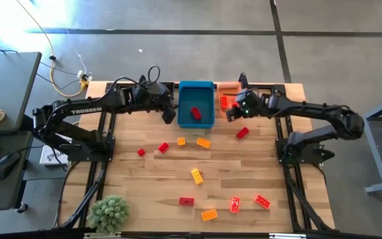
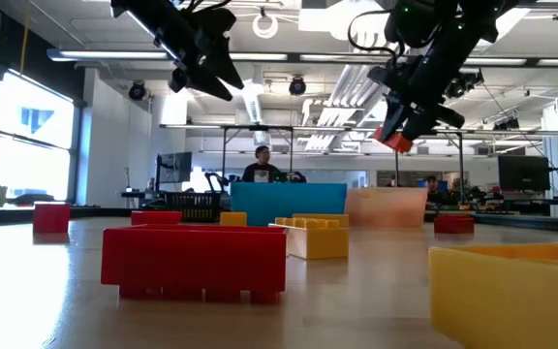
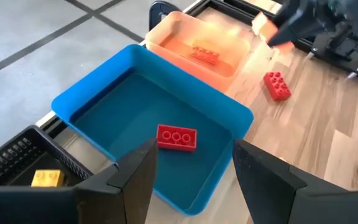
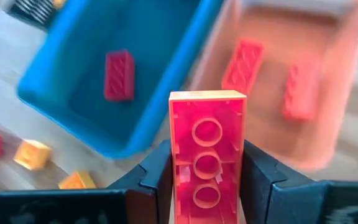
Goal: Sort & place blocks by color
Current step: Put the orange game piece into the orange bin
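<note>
- The right gripper (image 4: 206, 180) hangs above the table's far edge, just beside the pale orange rectangular plastic bin (image 1: 229, 87), its jaws clamped on a red studded plastic brick (image 4: 207, 155). The brick is held hollow underside toward the wrist camera, seemingly to be dropped among bricks of its own colour.
- Two red bricks (image 4: 243, 64) already lie in that bin, which suggests it is the red station.
- The left gripper (image 3: 191, 180) hovers just left of the blue rectangular plastic bin (image 1: 184, 109), jaws apart and holding nothing. One red studded brick (image 3: 176, 137) lies flat on that bin's floor, so red appears to belong there too.
- A black slotted bin (image 3: 17, 162) beside the blue one holds a yellow brick (image 3: 47, 178), likely the yellow station.
- Red, orange and yellow loose bricks (image 1: 196, 176) lie scattered across the wooden table (image 1: 131, 182), well apart from the bins, so much sorting looks left to do.
</note>
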